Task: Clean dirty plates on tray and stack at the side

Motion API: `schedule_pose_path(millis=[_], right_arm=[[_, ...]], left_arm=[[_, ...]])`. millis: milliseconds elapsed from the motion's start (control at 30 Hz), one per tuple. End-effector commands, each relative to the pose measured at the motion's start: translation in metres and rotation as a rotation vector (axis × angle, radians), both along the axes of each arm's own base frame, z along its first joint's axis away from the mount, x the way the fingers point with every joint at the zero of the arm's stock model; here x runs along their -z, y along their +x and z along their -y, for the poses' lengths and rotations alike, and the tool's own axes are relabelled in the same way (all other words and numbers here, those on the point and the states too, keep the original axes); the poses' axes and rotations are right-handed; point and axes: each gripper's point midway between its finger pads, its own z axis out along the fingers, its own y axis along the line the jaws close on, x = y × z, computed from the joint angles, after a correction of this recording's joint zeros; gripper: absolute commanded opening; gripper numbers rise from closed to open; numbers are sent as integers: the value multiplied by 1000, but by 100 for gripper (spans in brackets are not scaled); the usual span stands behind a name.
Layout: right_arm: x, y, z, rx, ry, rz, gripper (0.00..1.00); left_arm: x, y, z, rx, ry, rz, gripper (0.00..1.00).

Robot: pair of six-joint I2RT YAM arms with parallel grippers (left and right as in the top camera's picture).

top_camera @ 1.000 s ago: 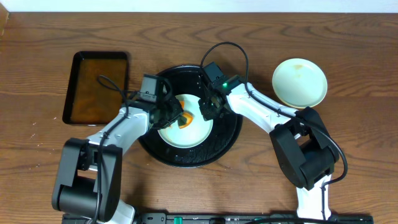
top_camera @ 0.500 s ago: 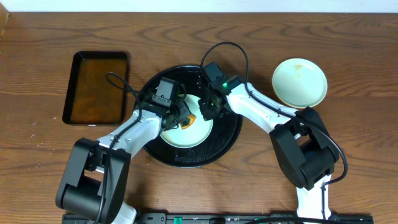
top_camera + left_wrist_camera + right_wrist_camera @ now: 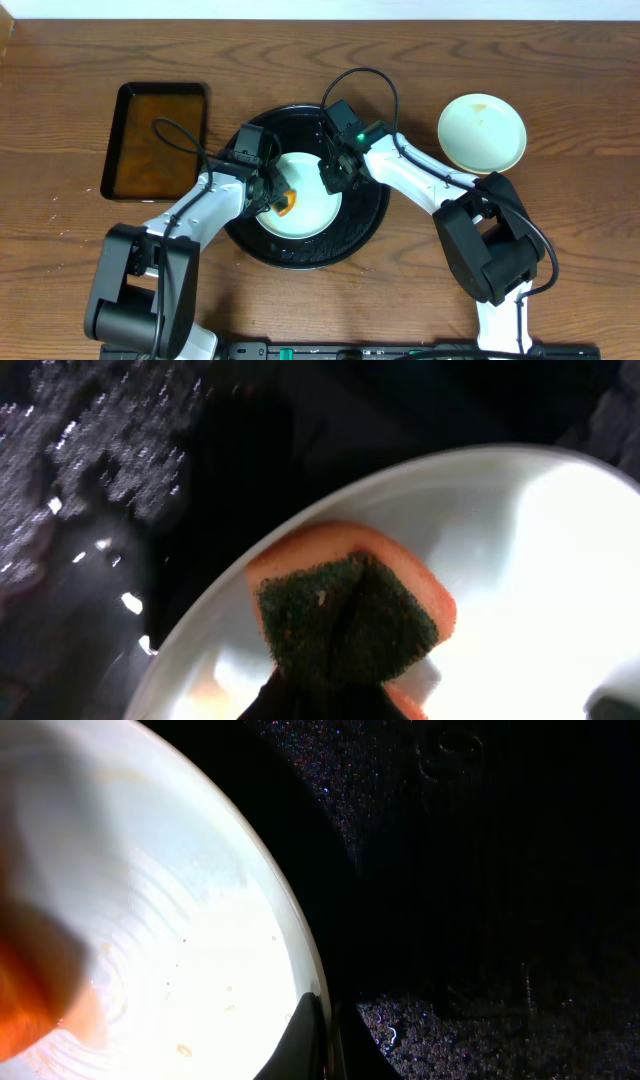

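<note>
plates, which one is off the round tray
The pale yellow plate, alone on the wood at right; the other plate lies in the black tray.

Rough green scouring face on an orange foam sponge (image 3: 345, 620) meets a smooth glossy plate (image 3: 540, 560), gleaming black tray (image 3: 330, 248), wood-grain table (image 3: 560, 80).

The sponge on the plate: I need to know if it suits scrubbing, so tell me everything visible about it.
The sponge is a small two-layer pad: soft-looking orange foam with a rough, dark green scouring layer facing the left wrist camera. The green face shows a crease, as if squeezed. The left gripper pinches it at one end. It rests on the pale plate near the rim on the left arm's side, inside the black tray. Its underside is hidden.
</note>
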Motion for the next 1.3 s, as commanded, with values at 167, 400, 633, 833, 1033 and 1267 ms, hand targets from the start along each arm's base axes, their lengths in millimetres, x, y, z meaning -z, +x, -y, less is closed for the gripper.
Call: schedule_pose_path(millis=[167, 400, 633, 833, 1033, 1267], right_arm=[[11, -4, -1, -28, -36, -7, 1], [11, -3, -2, -28, -31, -2, 1], [10, -2, -2, -20, -27, 0, 1], [10, -1, -3, -20, -25, 3, 1], [10, -1, -4, -13, -22, 4, 1], [10, -2, -3, -14, -25, 0, 1]], left_arm=[[-9, -15, -6, 212, 66, -6, 8], [-53, 14, 14, 331, 36, 196, 8], [-33, 15, 37, 477, -16, 191, 8], [-28, 11, 37, 565, 12, 168, 8], [-20, 6, 35, 624, 33, 139, 8], [32, 0, -6, 582, 248, -20, 17]])
